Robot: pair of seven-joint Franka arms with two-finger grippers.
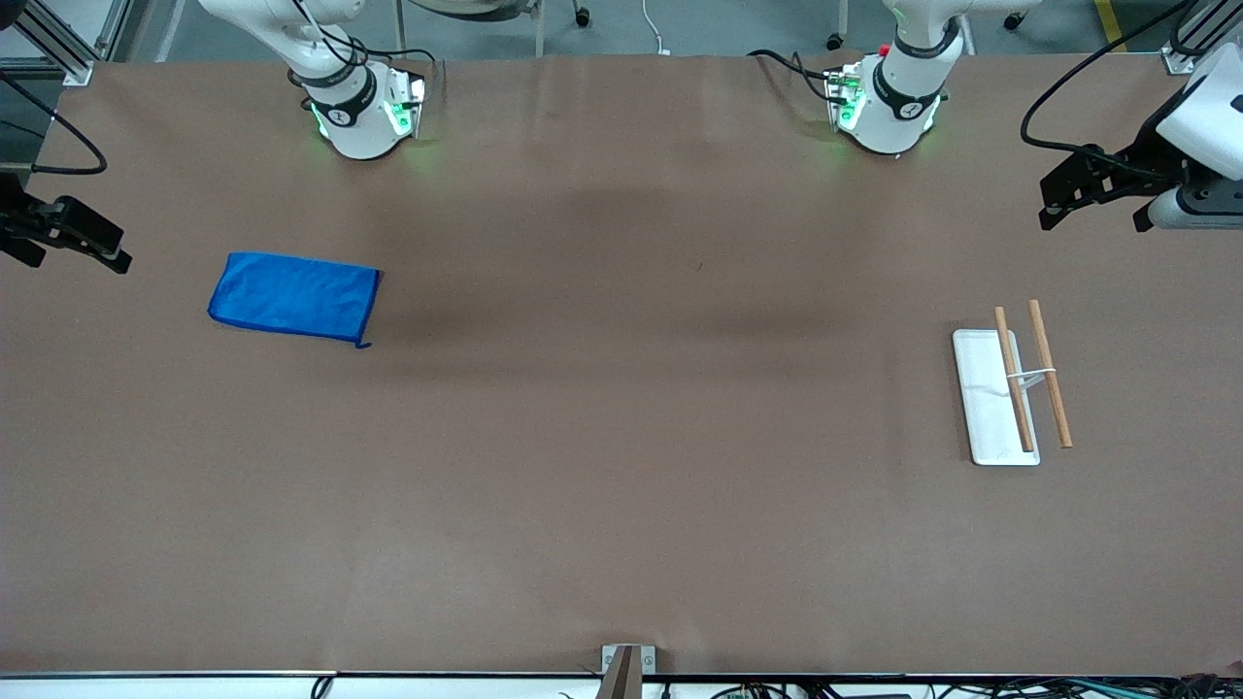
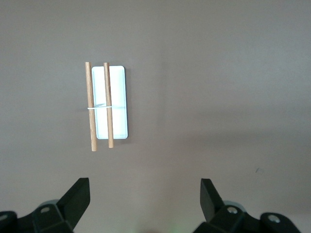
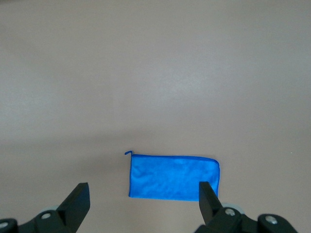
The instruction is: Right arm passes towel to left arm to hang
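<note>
The towel (image 1: pixel 293 296) is a bright blue rectangle lying flat on the brown table toward the right arm's end, with a small loop at one corner. It also shows in the right wrist view, towel (image 3: pixel 172 177). My right gripper (image 1: pixel 115 254) (image 3: pixel 144 190) hangs open high above the table beside the towel, holding nothing. My left gripper (image 1: pixel 1052 206) (image 2: pixel 144 188) hangs open high over the left arm's end, empty. A rack (image 1: pixel 1029 374) (image 2: pixel 99 107) with two wooden rods over a white base (image 1: pixel 986 408) stands on the table there.
The two arm bases (image 1: pixel 364 116) (image 1: pixel 889 107) stand along the table's edge farthest from the front camera. A small metal bracket (image 1: pixel 626 665) sits at the edge nearest that camera. Bare brown table top lies between towel and rack.
</note>
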